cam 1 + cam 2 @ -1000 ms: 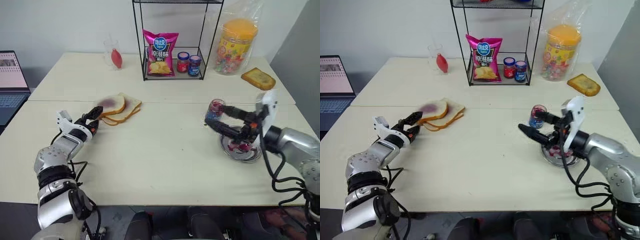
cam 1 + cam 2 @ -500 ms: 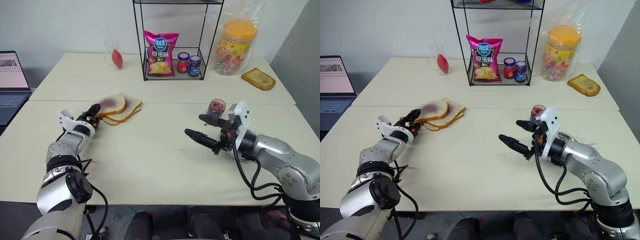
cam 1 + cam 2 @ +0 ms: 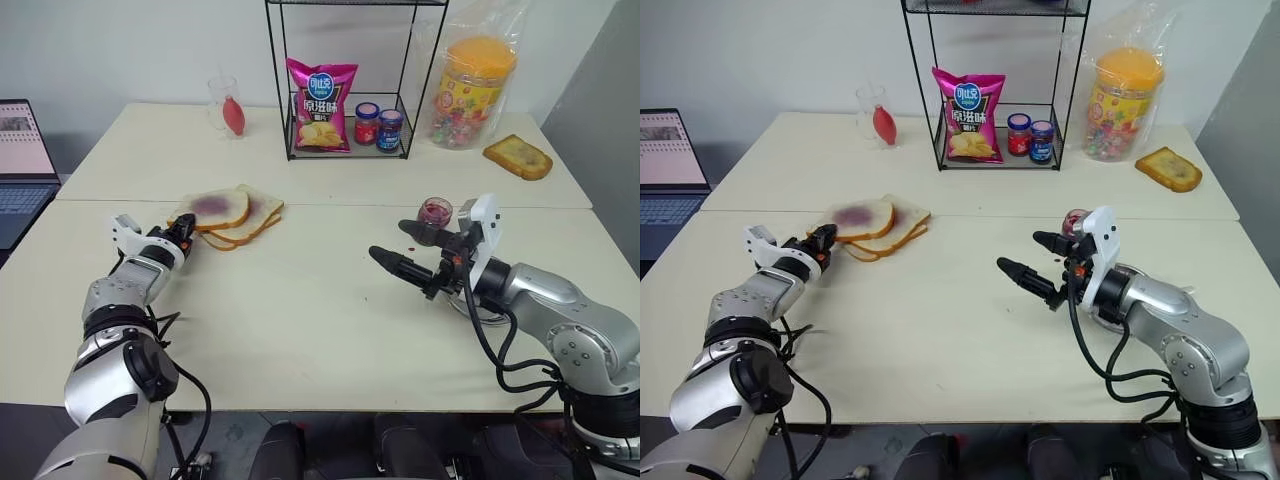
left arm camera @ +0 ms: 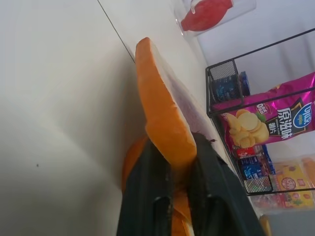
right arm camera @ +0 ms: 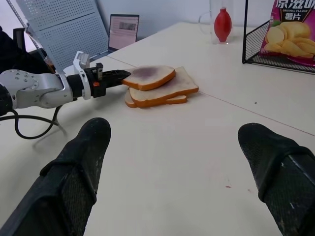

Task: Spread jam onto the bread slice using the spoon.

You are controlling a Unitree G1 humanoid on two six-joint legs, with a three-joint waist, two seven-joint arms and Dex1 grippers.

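The bread slice [image 3: 215,208], pale with a tan crust and a purple jam patch, lies on top of a pair of similar slices [image 3: 252,222] at the table's left. My left gripper [image 3: 183,233] is shut on the slice's near crust edge, and the left wrist view shows both fingers [image 4: 147,187] clamping the crust [image 4: 162,118]. The jam is in a small glass jar [image 3: 434,213] right of centre. My right gripper [image 3: 390,240] hovers open just left of the jar, its fingers [image 5: 78,162] wide apart and empty. The spoon is hidden.
A wire rack [image 3: 283,110] at the back holds a pink chips bag [image 3: 320,92] and two lidded jars [image 3: 377,125]. To its right stand a candy tub [image 3: 473,92] and a golden toast [image 3: 516,157]. A glass [image 3: 228,108] and a laptop [image 3: 20,150] are at the left.
My left gripper's fingers have shut on the bread slice's crust. My right gripper has drawn left, away from the jar, and stays open.
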